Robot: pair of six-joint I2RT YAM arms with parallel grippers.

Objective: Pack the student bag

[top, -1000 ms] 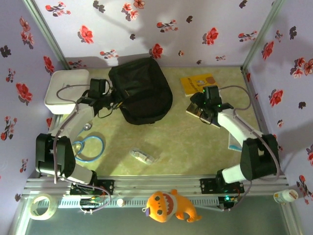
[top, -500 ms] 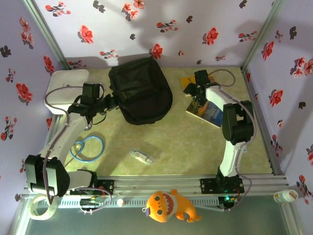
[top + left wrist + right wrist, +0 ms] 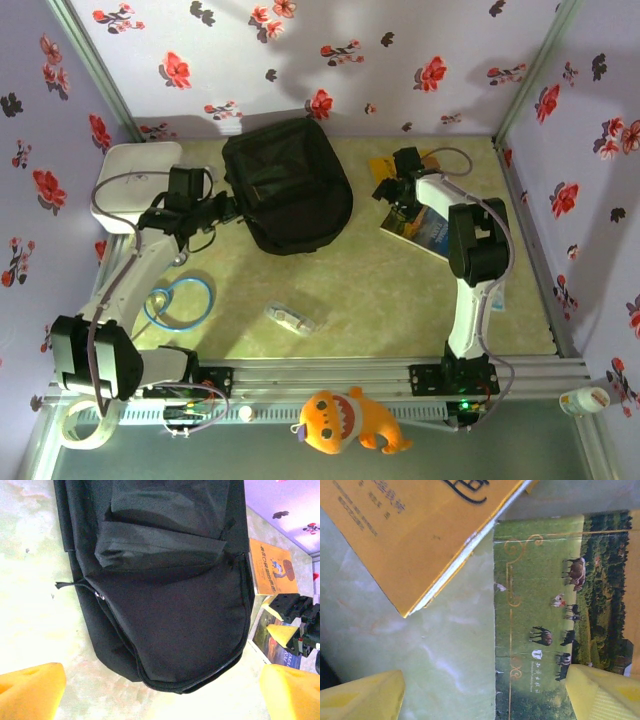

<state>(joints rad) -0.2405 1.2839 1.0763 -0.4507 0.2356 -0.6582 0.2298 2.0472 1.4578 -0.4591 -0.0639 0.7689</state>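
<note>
The bag (image 3: 288, 185) lies flat by the table's (image 3: 360, 290) far edge, a bit left of centre. It looks soft, floppy and probably light, so I'd pinch the rim by the zip pull (image 3: 70, 584), not the slack panel. My left gripper (image 3: 160, 695) hangs wide open just short of it. My right gripper (image 3: 482, 697) is open too, over the green book (image 3: 540, 605).
</note>
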